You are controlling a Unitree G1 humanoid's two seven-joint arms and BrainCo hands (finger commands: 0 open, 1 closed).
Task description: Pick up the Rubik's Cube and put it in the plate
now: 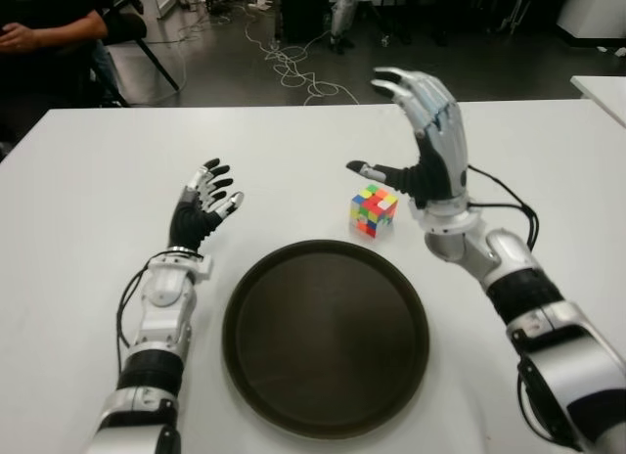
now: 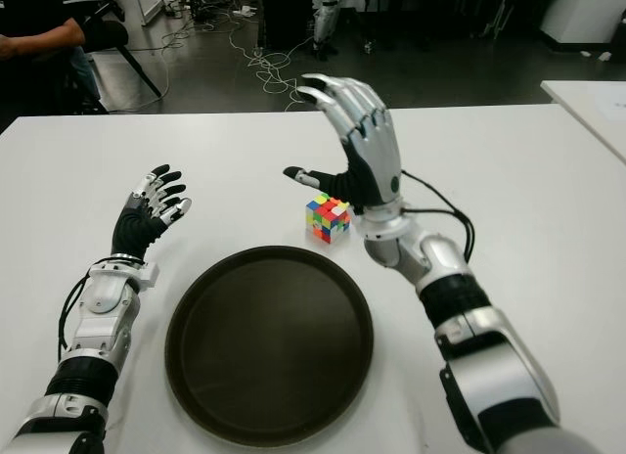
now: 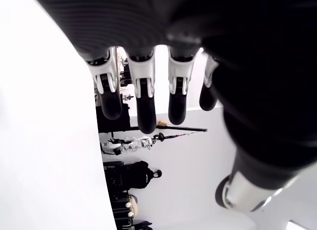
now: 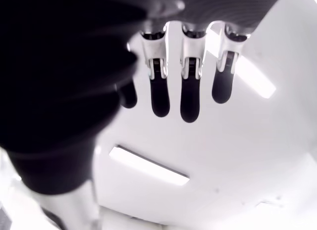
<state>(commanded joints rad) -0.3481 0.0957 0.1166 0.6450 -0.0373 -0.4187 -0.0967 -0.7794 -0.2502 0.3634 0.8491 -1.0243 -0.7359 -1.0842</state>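
Observation:
The Rubik's Cube [image 1: 374,209] stands on the white table [image 1: 88,200], just beyond the far right rim of the round dark plate [image 1: 245,307]. My right hand [image 1: 416,131] is raised just right of the cube, fingers spread upward and thumb reaching over toward the cube; it holds nothing. My left hand [image 1: 207,202] is left of the plate's far edge, fingers relaxed and spread, holding nothing. The plate holds nothing. Both wrist views show only extended fingers [image 4: 189,96], with no cube among them.
A person sits at the far left corner beyond the table [image 1: 39,33]. Cables lie on the dark floor [image 1: 303,77] behind the table. Another white table's corner [image 1: 602,87] shows at the far right.

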